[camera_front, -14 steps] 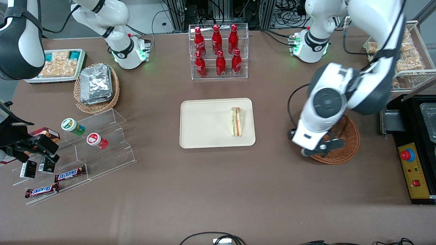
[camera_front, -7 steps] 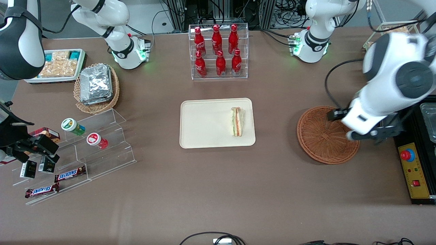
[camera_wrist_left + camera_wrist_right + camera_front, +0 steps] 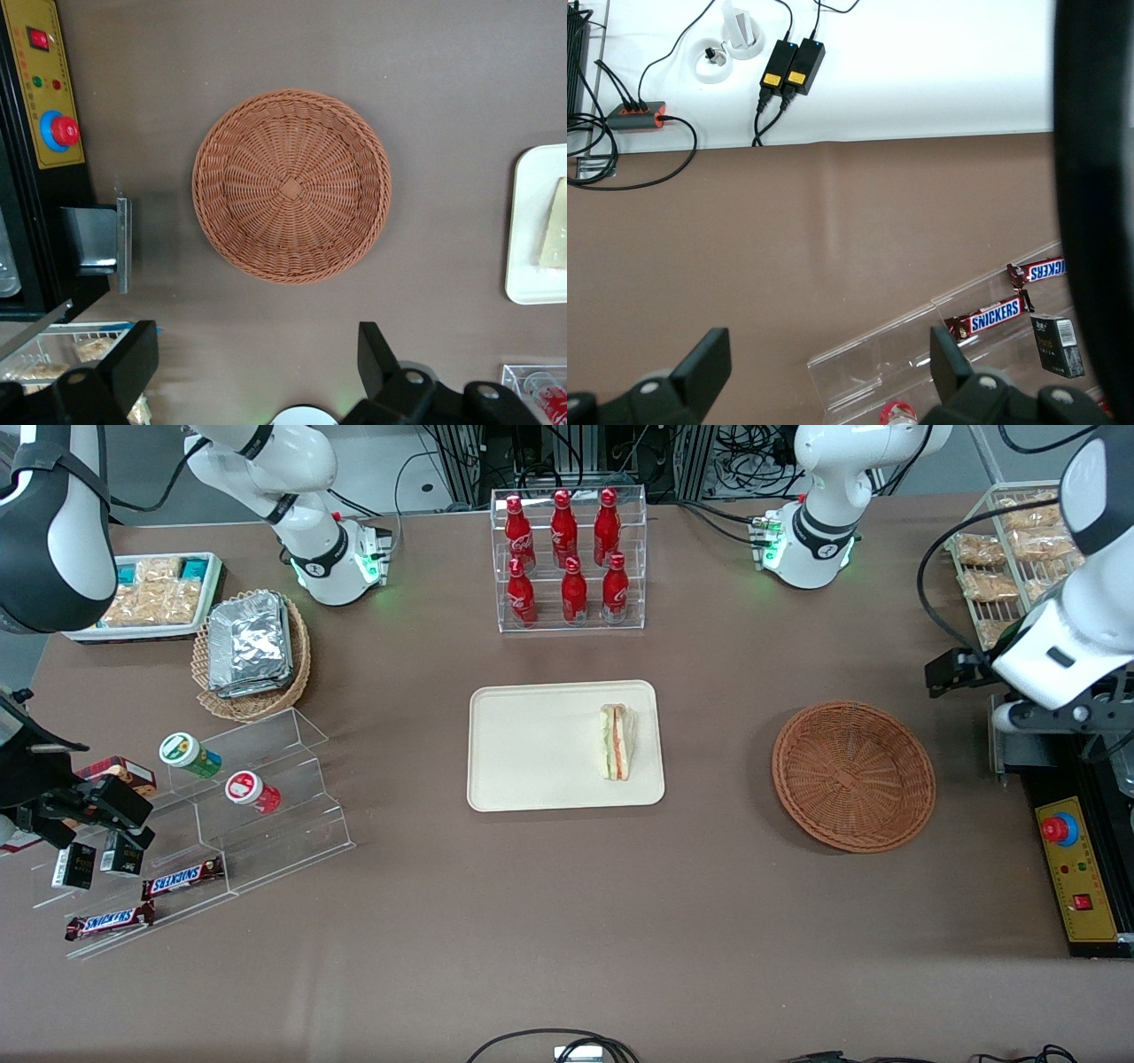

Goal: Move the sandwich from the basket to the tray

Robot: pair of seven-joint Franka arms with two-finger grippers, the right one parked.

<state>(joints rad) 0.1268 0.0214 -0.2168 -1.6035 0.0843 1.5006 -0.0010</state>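
Note:
The sandwich (image 3: 617, 741), a pale wedge with green and orange layers, lies on the cream tray (image 3: 540, 744) near the tray's edge that faces the basket. The reddish-brown wicker basket (image 3: 853, 775) stands beside the tray toward the working arm's end, with nothing in it. In the wrist view the basket (image 3: 291, 186) shows whole, with a strip of the tray (image 3: 532, 221) and sandwich (image 3: 554, 235) at the frame's edge. My left gripper (image 3: 257, 341) hangs open and holds nothing, high above the table's working-arm end, beside the basket and apart from it.
A clear rack of red bottles (image 3: 570, 558) stands farther from the front camera than the tray. A black control box with a red button (image 3: 1076, 868) and a wire rack of snack packets (image 3: 1019, 558) sit near my arm. Toward the parked arm's end are a foil-packet basket (image 3: 252, 646) and acrylic steps (image 3: 221, 806).
My left arm has swung from over the basket out toward the working arm's end of the table, uncovering the basket. The sandwich has stayed on the tray.

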